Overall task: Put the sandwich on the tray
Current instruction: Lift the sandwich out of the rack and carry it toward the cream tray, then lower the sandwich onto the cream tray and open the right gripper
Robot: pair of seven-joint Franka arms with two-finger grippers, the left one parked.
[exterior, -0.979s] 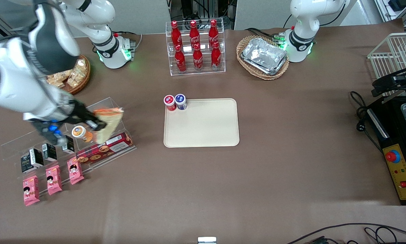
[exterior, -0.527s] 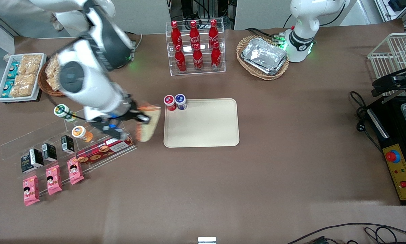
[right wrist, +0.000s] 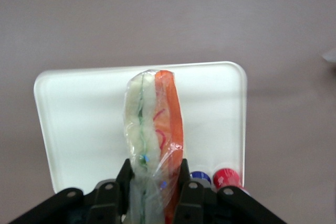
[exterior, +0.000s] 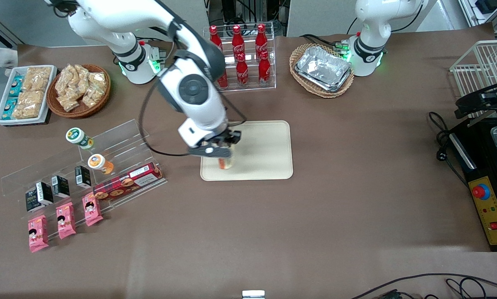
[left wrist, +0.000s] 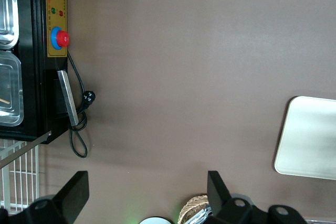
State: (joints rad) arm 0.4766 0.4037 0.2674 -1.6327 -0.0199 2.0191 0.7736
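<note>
My right gripper (exterior: 224, 146) hangs over the cream tray (exterior: 265, 149), at the tray's end toward the working arm, and is shut on the sandwich. In the front view only the sandwich's lower tip (exterior: 225, 163) shows beneath the hand, over the tray's near edge. The right wrist view shows the wrapped sandwich (right wrist: 155, 124) edge-on, pale bread with green and orange-red filling, clamped between the gripper's (right wrist: 155, 182) black fingers (right wrist: 125, 176) with the tray (right wrist: 84, 114) below it.
A red-capped (right wrist: 227, 178) and a blue-capped jar (right wrist: 200, 177) stand at the tray's corner, hidden by the arm in the front view. A clear stepped rack (exterior: 107, 158) of snacks lies toward the working arm's end. A cola bottle rack (exterior: 240, 58) and a basket of foil trays (exterior: 322, 69) stand farther back.
The arm has swung from the clear stepped rack across to the tray, carrying the sandwich with it. The sandwich now hangs over the tray rather than beside it.
</note>
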